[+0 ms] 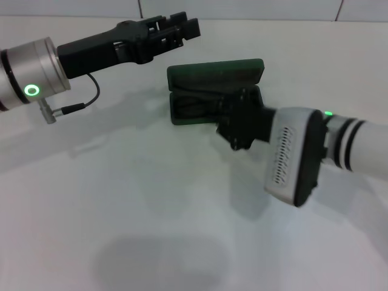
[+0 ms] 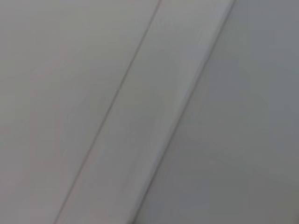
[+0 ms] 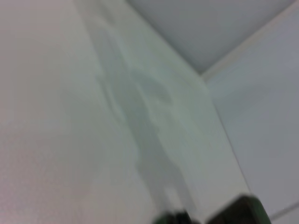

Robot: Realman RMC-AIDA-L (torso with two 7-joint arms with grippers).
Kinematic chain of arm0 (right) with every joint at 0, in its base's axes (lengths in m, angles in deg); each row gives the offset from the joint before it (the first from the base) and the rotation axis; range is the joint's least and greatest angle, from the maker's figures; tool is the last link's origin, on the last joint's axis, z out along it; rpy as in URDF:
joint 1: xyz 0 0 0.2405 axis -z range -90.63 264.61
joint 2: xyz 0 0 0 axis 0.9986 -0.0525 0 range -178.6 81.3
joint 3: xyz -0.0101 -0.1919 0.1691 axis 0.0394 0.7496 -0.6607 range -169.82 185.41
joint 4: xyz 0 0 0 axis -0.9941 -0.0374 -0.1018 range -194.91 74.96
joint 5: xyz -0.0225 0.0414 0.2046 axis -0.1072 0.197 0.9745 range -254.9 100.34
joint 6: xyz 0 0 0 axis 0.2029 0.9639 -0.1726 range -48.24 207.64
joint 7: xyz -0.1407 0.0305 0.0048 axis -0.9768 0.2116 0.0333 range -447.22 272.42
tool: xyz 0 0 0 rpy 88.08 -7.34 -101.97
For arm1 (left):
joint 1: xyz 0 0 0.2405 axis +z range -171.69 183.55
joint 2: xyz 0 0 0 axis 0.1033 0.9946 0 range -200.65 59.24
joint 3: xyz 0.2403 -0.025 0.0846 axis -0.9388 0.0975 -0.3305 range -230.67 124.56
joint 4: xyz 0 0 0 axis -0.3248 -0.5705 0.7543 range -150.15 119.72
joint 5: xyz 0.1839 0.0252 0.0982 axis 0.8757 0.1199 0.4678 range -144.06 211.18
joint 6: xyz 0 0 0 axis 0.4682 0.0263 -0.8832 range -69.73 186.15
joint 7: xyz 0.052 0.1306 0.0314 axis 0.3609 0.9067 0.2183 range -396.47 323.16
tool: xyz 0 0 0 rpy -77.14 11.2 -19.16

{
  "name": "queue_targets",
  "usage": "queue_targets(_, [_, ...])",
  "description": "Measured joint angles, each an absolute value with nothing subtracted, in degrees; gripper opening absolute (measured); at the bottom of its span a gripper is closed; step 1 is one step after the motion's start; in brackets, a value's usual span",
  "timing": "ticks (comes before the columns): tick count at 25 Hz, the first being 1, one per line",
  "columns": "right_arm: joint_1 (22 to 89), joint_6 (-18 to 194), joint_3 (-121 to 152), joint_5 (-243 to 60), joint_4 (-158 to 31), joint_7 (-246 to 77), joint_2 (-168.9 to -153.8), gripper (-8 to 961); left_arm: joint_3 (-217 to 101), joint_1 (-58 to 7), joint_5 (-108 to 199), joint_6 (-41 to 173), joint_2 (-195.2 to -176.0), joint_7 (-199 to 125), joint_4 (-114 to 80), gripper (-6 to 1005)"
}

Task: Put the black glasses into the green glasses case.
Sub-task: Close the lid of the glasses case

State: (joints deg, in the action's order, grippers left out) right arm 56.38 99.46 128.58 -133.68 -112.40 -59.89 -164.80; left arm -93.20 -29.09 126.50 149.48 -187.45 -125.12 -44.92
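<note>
Glasses [image 1: 195,107] lie inside the open case [image 1: 215,76], near the far edge of the table [image 1: 121,212], about midway between its left and right edges; you can make out only dark frame lines against the dark lining, so confirm seating before you proceed. Judge the task as nearly complete: the insertion step appears done, and what remains, at most, is to withdraw the right gripper [image 1: 229,106] and, if required, close the lid. The right gripper reaches into the tray from the right side of the table, at or just above the glasses; you cannot tell whether its fingers are spread or closed, or whether they touch the frame, because its black body hides them. The left gripper [image 1: 180,27] hovers above the far left part of the table, just beside the lid's left end, its fingers parted and holding nothing. The case is a dark green rigid clamshell with rounded corners, its lid standing up behind the tray. The glasses are thin, black and wire-like. The table is smooth, matte and white. Both wrist views show mostly blurred pale surfaces; rely on the head view.
</note>
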Motion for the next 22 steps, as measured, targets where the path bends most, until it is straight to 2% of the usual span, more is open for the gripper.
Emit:
queue_targets(7, [60.9, 119.3, 122.3, -134.6, -112.8, -49.0, -162.79, 288, -93.5, -29.3, 127.7, 137.2, -187.73, -125.9, -44.8, 476])
queue_targets(10, [61.3, 132.6, 116.2, -137.8, -109.8, -40.7, -161.34, 302, -93.6, -31.3, 129.7, 130.1, -188.10, -125.9, -44.8, 476])
queue_targets(12, [60.5, 141.0, 111.5, -142.0, -107.0, -35.0, -160.93, 311, -93.7, -33.8, 132.8, 124.4, -188.66, -125.9, -44.8, 476])
queue_targets(15, [59.3, 148.9, 105.0, -149.9, -104.1, -28.5, -161.29, 325, -94.9, -37.7, 138.0, 117.1, -189.83, -125.9, -44.8, 476])
queue_targets(20, [59.4, 150.6, 100.1, -158.9, -103.1, -25.2, -163.81, 348, -105.9, -41.7, 139.5, 106.0, -190.51, -128.6, -44.2, 476])
queue_targets(22, [59.6, 150.0, 100.1, -160.2, -103.3, -25.2, -164.35, 357, -108.3, -42.0, 139.3, 104.0, -190.56, -129.3, -44.1, 476])
